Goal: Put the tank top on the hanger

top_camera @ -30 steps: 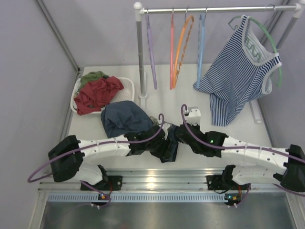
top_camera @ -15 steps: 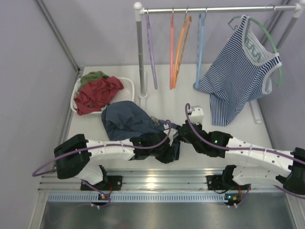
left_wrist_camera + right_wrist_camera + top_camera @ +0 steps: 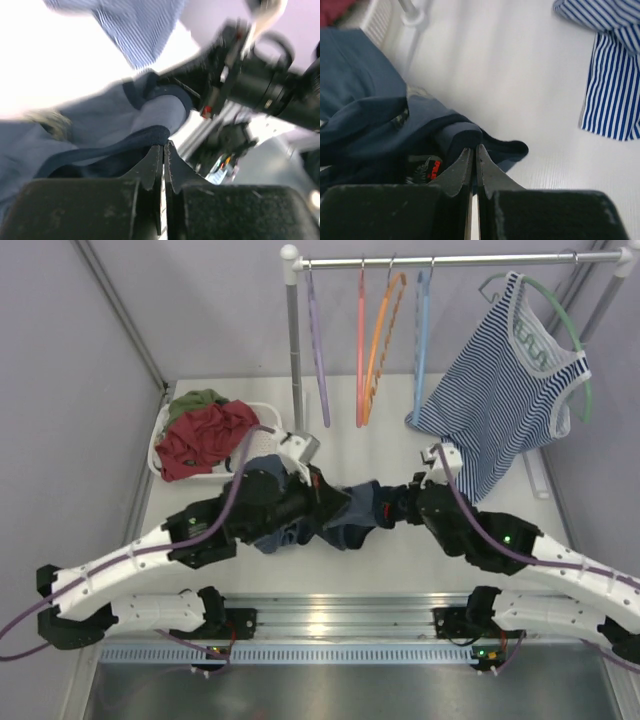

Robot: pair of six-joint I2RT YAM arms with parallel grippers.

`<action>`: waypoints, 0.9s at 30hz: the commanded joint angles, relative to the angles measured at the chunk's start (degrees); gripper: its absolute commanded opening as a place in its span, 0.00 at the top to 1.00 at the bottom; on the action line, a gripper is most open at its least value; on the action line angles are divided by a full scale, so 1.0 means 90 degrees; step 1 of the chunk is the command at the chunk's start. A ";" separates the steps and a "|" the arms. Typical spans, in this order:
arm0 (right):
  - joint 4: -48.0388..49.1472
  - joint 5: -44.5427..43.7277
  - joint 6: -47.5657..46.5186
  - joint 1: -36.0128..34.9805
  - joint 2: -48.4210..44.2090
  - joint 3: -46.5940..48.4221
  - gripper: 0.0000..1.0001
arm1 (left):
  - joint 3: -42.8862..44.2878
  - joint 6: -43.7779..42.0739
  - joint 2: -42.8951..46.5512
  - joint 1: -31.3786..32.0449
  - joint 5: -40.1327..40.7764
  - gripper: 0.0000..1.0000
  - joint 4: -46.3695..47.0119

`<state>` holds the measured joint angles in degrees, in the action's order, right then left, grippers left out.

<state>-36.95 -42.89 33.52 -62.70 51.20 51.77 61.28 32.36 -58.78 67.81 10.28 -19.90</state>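
The navy tank top (image 3: pixel 358 508) is bunched up and stretched between my two grippers over the middle of the table. My left gripper (image 3: pixel 333 506) is shut on its dark hem, which the left wrist view shows pinched at the fingertips (image 3: pixel 163 145), with tank top (image 3: pixel 95 125) fabric trailing left. My right gripper (image 3: pixel 397 508) is shut on a rolled fold at the other end; its wrist view has the jaws (image 3: pixel 474 147) closed on the tank top (image 3: pixel 365 70). The light-blue hanger (image 3: pixel 421 345) hangs bare on the rail, behind the grippers.
A white basket (image 3: pixel 272 422) at the left holds a red garment (image 3: pixel 205 435) and a green one. The rack pole (image 3: pixel 293 360) stands beside it. Purple (image 3: pixel 318 350), pink (image 3: pixel 360 350) and orange (image 3: pixel 381 335) hangers hang on the rail. A striped top (image 3: pixel 505 395) hangs at the right.
My left gripper has shut on the tank top's hem and the left arm has swung up and back. The garment is pulled off its heap and stretched between both grippers, which have moved farther back.
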 commanded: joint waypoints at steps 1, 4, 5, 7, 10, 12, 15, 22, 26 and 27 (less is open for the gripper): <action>0.0199 -0.0205 -0.0958 0.0111 -0.0696 0.0838 1.00 | 0.1603 -0.0372 0.0223 0.0005 0.1199 1.00 -0.1359; 0.0462 -0.0097 -0.1798 0.0111 -0.1000 0.1325 1.00 | 0.2815 -0.0529 0.0038 0.0005 0.1980 1.00 -0.1860; 0.0569 -0.0078 -0.2206 0.0111 -0.1050 0.1473 1.00 | 0.3110 -0.0568 -0.0030 0.0004 0.2195 1.00 -0.2228; 0.0677 0.0001 -0.2783 0.0111 -0.1050 0.1872 1.00 | 0.3909 -0.0607 -0.0293 0.0005 0.2704 1.00 -0.2533; 0.0804 -0.0009 -0.3457 0.0111 -0.0846 0.2458 1.00 | 0.4498 -0.0860 -0.0509 0.0005 0.3084 1.00 -0.2623; 0.0882 0.0029 -0.3675 0.0111 -0.0690 0.2762 1.00 | 0.4714 -0.1027 -0.0675 0.0005 0.3251 1.00 -0.2633; 0.1048 -0.0155 -0.4299 0.0130 -0.0397 0.3289 1.00 | 0.5124 -0.1222 -0.0890 -0.0005 0.3544 1.00 -0.2701; 0.0952 0.0234 -0.4876 0.0160 0.0258 0.4871 1.00 | 0.6355 -0.1535 -0.1359 0.0004 0.3614 1.00 -0.3053; 0.0806 0.0400 -0.4877 0.0160 0.0404 0.5126 1.00 | 0.6599 -0.1613 -0.1418 -0.0025 0.3603 1.00 -0.3130; 0.0756 0.0507 -0.4848 0.0160 0.0424 0.5156 1.00 | 0.6638 -0.1584 -0.1427 -0.0034 0.3574 1.00 -0.3169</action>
<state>-30.98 -40.53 -8.23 -62.17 54.63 94.98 117.97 19.75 -72.14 67.79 41.36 -47.81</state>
